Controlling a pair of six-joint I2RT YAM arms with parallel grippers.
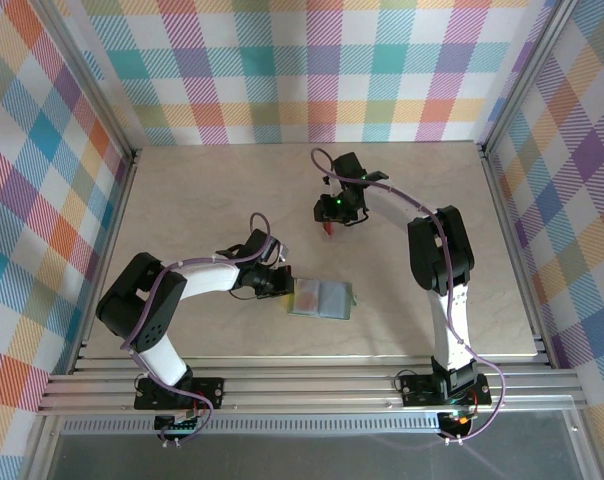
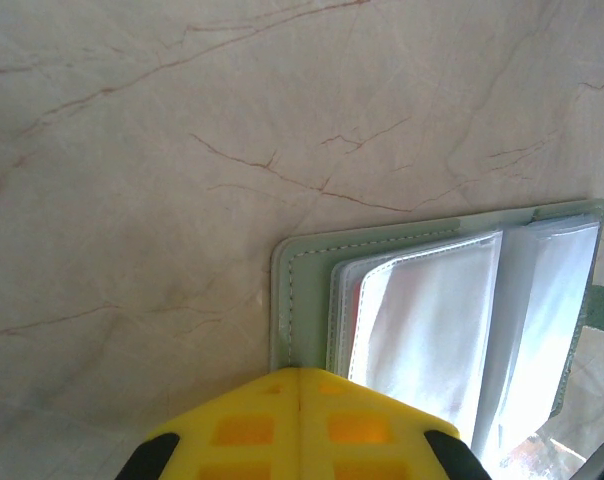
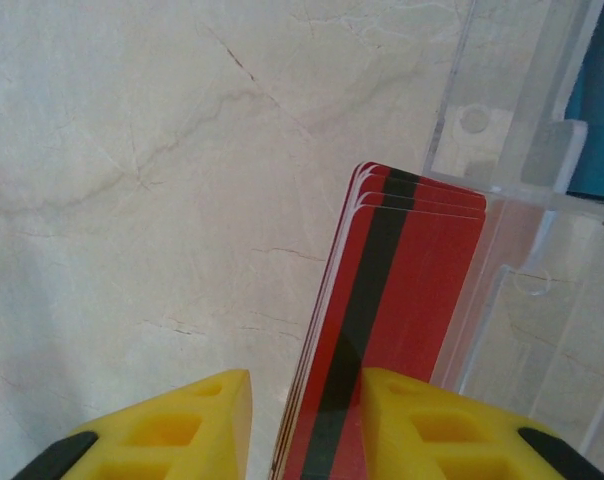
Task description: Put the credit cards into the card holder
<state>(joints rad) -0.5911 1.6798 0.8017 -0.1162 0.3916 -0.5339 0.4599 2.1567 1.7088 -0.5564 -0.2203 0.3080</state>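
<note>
The sage-green card holder (image 1: 322,298) lies open on the table, its clear inner sleeves (image 2: 432,320) facing up. My left gripper (image 2: 300,374) is shut, its yellow tips at the holder's near left corner (image 2: 285,300); in the top view this gripper (image 1: 278,283) sits at the holder's left edge. A stack of red credit cards (image 3: 412,260) with a black stripe stands on edge against a clear plastic rack. My right gripper (image 3: 304,385) is open around them: the right finger touches the stack, the left finger stands a little apart. From above, the right gripper (image 1: 332,221) is over the red cards (image 1: 329,230).
The clear plastic rack (image 3: 527,210) stands just right of the red cards, with something blue (image 3: 594,120) behind its far wall. Bare marbled tabletop (image 1: 202,190) lies left of both grippers. Checked walls and metal rails (image 1: 132,200) enclose the table.
</note>
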